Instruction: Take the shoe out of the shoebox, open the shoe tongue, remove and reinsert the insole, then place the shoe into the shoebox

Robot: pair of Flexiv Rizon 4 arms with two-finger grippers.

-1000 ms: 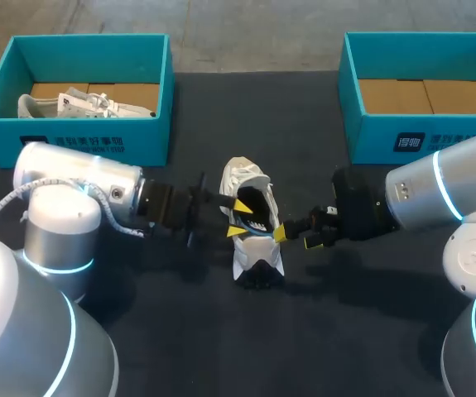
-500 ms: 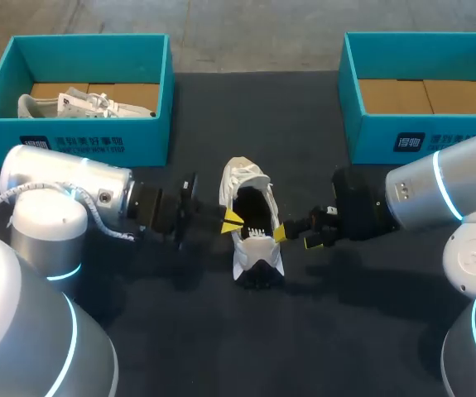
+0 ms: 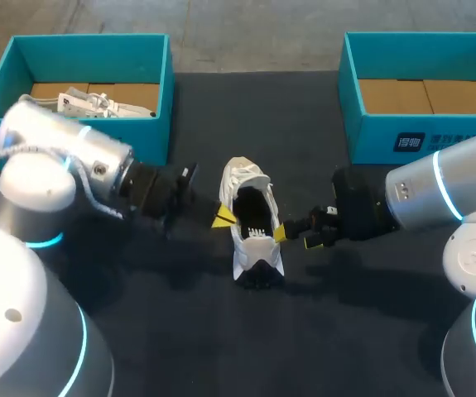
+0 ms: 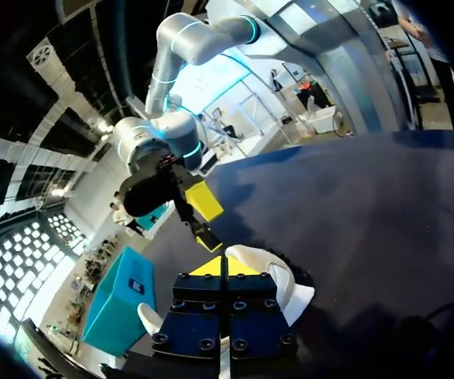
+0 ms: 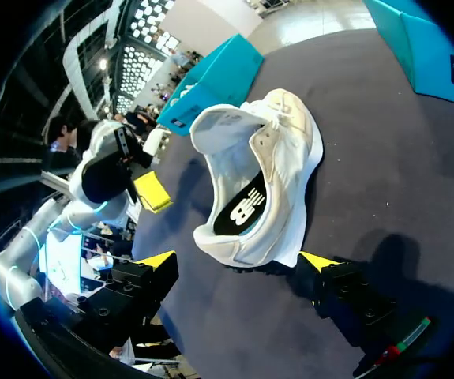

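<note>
**Q:** What lies on the table [image 3: 345, 331]?

**A:** Left box [image 3: 146, 128], right box [image 3: 370, 141]; between them the shoe [image 3: 252, 236], upright, tongue back, insole [image 5: 246, 207] inside.

**Q:** The jaws?

**A:** Left jaws closed, empty, beside the shoe; right jaws open about its heel.

**Q:** Good practice?

**A:** Probably: confirm the insole lies flat, then grip squarely before lifting.

Head camera fixed high and behind the robot, facing down on the tabletop [image 3: 246, 116]. Left wrist camera sits low, looking over the left gripper [image 4: 223, 267] and across the shoe [image 4: 288, 278] toward the right arm [image 4: 159, 146]; right wrist camera faces the opposite way, shoe close ahead. All three share the shoe at mid-tabletop.
</note>
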